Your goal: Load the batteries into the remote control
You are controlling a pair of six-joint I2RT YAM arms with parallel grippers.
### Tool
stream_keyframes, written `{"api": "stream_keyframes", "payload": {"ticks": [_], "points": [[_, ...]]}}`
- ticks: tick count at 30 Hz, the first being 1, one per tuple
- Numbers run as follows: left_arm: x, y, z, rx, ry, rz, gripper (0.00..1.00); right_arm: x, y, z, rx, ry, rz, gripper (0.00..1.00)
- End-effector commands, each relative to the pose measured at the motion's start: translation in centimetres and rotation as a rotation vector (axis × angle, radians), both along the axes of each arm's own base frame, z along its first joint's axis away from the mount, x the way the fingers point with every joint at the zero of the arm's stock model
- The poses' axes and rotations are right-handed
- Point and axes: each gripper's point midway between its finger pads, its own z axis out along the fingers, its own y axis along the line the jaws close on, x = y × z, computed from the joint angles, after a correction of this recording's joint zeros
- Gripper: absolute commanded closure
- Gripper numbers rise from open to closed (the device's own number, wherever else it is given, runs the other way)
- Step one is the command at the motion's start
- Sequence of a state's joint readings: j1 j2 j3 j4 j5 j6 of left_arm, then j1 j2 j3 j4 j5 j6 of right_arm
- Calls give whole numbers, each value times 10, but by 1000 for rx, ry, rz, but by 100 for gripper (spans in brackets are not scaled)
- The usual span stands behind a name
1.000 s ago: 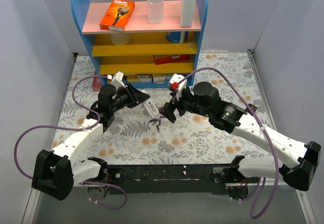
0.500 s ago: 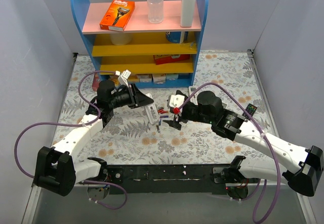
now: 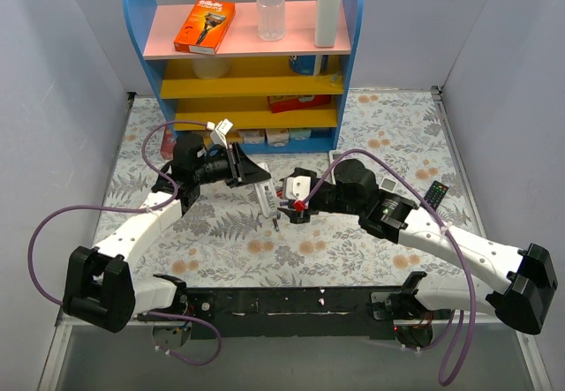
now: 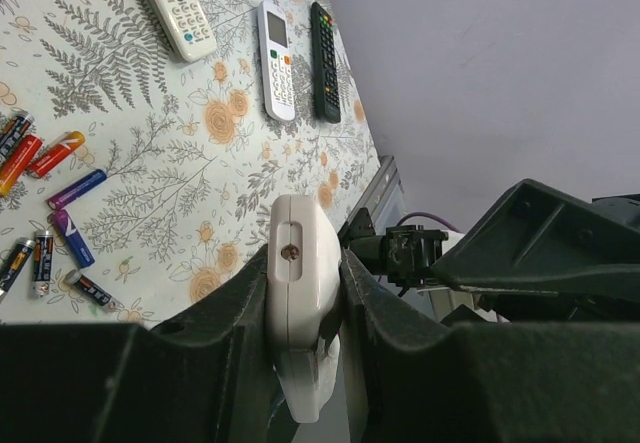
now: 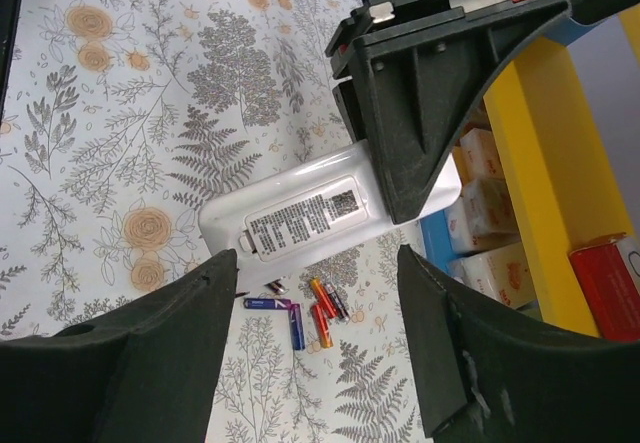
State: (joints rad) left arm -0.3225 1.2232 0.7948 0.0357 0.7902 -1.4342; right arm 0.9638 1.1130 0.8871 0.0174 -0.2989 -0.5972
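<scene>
The remote control (image 5: 300,218) was clamped in the left gripper (image 4: 300,273) over the floral table (image 3: 229,241). The right gripper (image 5: 315,258) hovered above it, jaws wide and empty. Batteries (image 5: 305,313) lay scattered beneath, and a black remote (image 4: 323,63) sat well apart.

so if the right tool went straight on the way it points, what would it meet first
Most likely the remote control, its labelled back square in the path of the right tool, held in the left tool. The batteries lie beyond it. Depth is unclear.
</scene>
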Motion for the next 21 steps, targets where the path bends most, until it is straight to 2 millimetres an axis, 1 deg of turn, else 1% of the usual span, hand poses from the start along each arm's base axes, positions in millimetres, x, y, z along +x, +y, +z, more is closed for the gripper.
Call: {"api": "stream_keyframes", "payload": {"ticks": [1, 5, 13, 21], "points": [[2, -3, 20, -35, 1, -19, 100, -2, 11, 15, 38, -63, 43, 30], [2, -4, 20, -40, 16, -20, 100, -3, 15, 9, 21, -64, 51, 34], [0, -5, 25, -51, 15, -27, 100, -1, 20, 3, 6, -71, 56, 41], [-3, -4, 29, -60, 17, -29, 100, -1, 24, -6, -20, -71, 61, 43]]}}
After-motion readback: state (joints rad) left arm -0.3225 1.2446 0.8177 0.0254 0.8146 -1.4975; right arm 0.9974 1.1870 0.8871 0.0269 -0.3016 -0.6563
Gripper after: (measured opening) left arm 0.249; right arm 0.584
